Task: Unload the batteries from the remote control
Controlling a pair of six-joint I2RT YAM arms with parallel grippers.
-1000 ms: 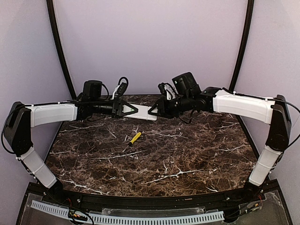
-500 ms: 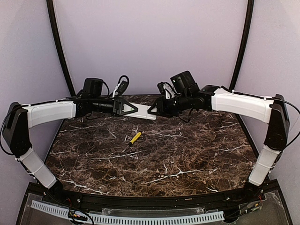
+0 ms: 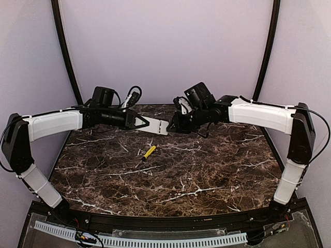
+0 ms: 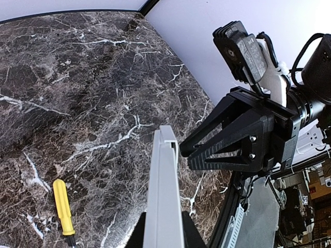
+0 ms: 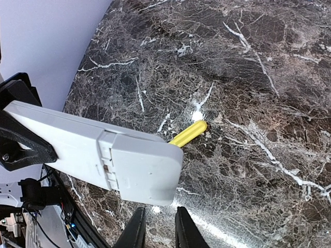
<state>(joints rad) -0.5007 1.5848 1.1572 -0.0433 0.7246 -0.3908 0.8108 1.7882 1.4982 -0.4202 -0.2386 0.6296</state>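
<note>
My left gripper point(image 3: 146, 124) is shut on the white remote control point(image 3: 158, 126) and holds it in the air over the back of the table. In the left wrist view the remote point(image 4: 164, 196) runs edge-on out from between the fingers. In the right wrist view its back point(image 5: 77, 150) faces the camera, with the battery cover point(image 5: 142, 168) slid partly off toward the free end. The batteries are hidden. My right gripper point(image 3: 173, 125) sits just off the remote's free end, its fingers point(image 5: 135, 230) a narrow gap apart with nothing between them.
A yellow-handled tool point(image 3: 149, 151) lies on the dark marble table point(image 3: 207, 175), below the raised remote. It also shows in the left wrist view point(image 4: 62, 206) and the right wrist view point(image 5: 189, 133). Lilac walls close the back and sides.
Both arms have shifted slightly. The remote has tilted in my left gripper and looks shorter from above. My right gripper, earlier over the remote's end, now sits just off it.
</note>
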